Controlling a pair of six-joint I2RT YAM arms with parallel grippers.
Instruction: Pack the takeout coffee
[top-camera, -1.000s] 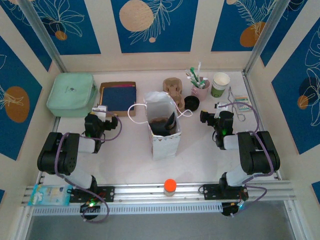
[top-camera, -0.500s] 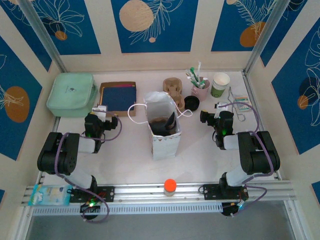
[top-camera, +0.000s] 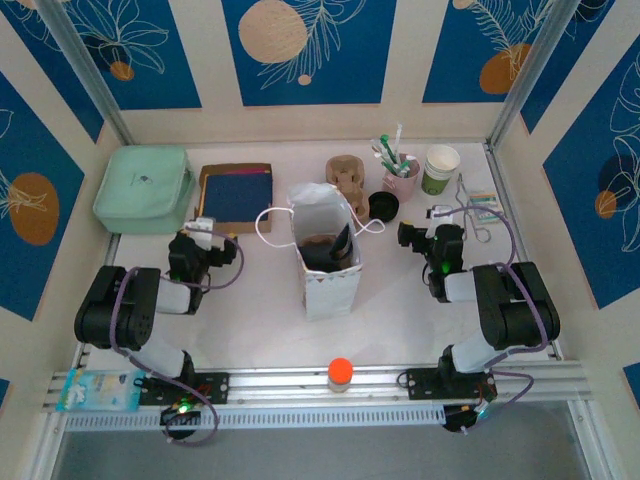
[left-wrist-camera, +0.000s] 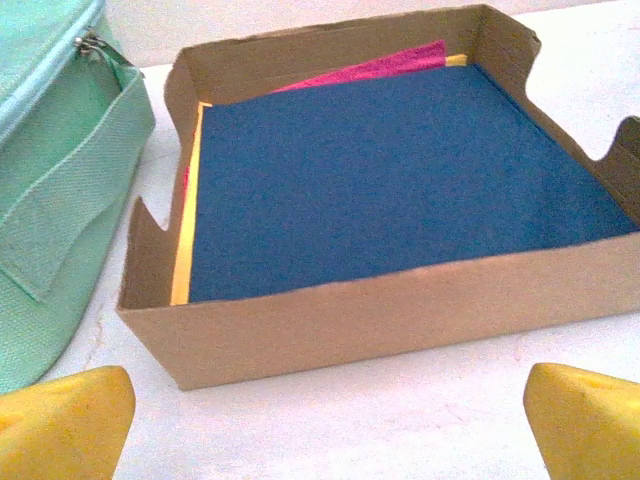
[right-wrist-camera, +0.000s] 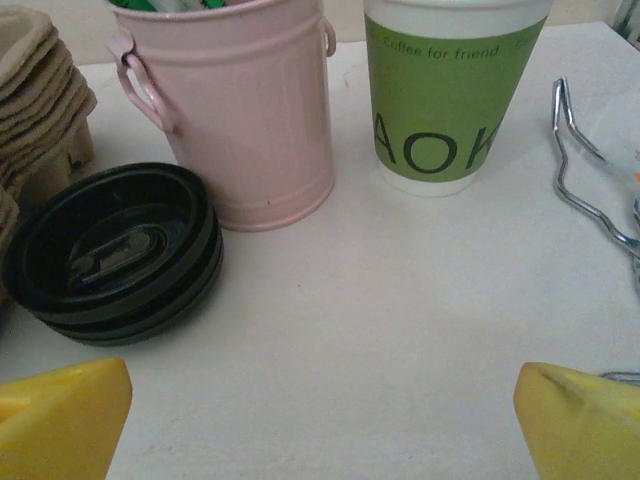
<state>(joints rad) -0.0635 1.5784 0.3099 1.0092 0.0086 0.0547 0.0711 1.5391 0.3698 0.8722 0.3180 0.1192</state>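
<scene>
A white paper bag stands open at the table's middle, between my two arms. Inside it sits a brown and black shape that I cannot make out, so the takeout coffee is not plainly visible. My left gripper hovers low over the table left of the bag, open, its yellow fingertips wide apart and nothing between them. It faces a cardboard tray. My right gripper lies right of the bag, open and empty. It faces a stack of black lids.
The tray holds blue, pink and yellow napkins. A mint zip bag lies at the back left. Pulp carriers, a pink bucket, a lidless green-banded cup and a metal wire piece stand at the back right. An orange-capped bottle is at the front rail.
Both wrists have shifted very slightly; the grippers stay open and nothing on the table has moved.
</scene>
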